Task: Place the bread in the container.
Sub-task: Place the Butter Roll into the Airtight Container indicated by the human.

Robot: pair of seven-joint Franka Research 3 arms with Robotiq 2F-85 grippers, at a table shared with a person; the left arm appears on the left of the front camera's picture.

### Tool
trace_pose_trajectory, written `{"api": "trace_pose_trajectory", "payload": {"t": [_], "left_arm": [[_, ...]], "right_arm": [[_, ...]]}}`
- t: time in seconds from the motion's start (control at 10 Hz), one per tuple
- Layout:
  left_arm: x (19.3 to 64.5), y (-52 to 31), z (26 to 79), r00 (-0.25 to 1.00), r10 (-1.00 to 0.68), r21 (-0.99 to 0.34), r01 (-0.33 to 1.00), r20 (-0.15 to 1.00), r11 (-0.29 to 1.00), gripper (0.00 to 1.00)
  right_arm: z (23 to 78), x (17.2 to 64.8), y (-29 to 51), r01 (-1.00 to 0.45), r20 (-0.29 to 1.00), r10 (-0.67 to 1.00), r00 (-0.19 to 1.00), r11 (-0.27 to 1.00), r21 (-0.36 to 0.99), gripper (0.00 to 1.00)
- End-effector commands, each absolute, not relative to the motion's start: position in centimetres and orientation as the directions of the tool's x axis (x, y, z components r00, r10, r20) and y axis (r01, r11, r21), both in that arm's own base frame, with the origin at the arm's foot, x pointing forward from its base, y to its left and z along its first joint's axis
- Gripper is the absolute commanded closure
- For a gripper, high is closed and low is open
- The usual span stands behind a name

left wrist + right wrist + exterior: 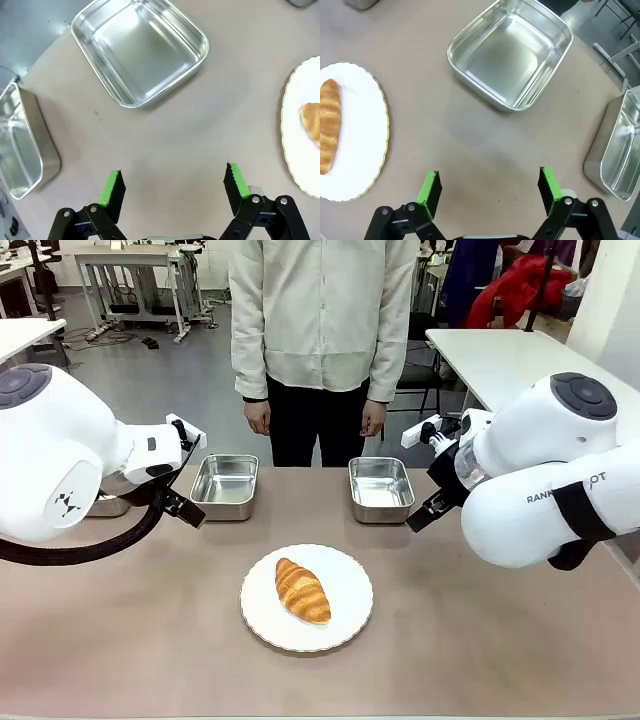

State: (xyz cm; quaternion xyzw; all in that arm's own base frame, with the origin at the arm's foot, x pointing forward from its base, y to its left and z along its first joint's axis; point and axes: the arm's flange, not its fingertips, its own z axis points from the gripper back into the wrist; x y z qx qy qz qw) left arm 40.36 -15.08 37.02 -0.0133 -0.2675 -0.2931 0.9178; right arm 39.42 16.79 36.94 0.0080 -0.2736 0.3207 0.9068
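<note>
The bread [302, 590], a golden-brown croissant, lies on a round white scalloped plate [345, 625] in the middle of the table; its end shows in the left wrist view [312, 122] and most of it in the right wrist view [329, 125]. Two steel containers stand behind the plate, one at the left [226, 485] [140, 50] and one at the right [380, 488] [512, 52]. My left gripper [174, 185] hangs open over bare table, short of the left container. My right gripper [490, 187] hangs open likewise, short of the right container. Both are empty.
A person [320, 330] stands at the far side of the table, hands down. Further steel pans sit at the table's outer edges [22, 145] [617, 145]. Bare tabletop [150, 630] lies around the plate.
</note>
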Motion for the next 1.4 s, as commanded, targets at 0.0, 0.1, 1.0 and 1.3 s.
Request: {"api": "trace_pose_trajectory", "payload": {"t": [0.0, 0.1, 1.0, 1.3], "left_arm": [[40.4, -15.1, 37.0, 0.685, -0.531, 0.132, 0.545, 0.499, 0.828, 0.00], [40.4, -15.1, 37.0, 0.685, -0.531, 0.132, 0.545, 0.499, 0.828, 0.00], [40.7, -13.1, 39.9, 0.677, -0.517, 0.093, 0.558, 0.523, 0.825, 0.00], [43.1, -7.0, 46.1, 0.652, -0.517, -0.016, 0.629, 0.555, 0.777, 0.00]], "right_arm": [[37.0, 39.4, 16.8, -0.586, 0.502, 0.577, 0.645, 0.794, -0.161, 0.00], [37.0, 39.4, 16.8, -0.586, 0.502, 0.577, 0.645, 0.794, -0.161, 0.00], [42.7, 41.4, 14.7, -0.574, 0.546, 0.562, 0.621, 0.801, -0.171, 0.00], [49.3, 44.5, 9.0, -0.591, 0.584, 0.523, 0.621, 0.801, -0.089, 0.00]]}}
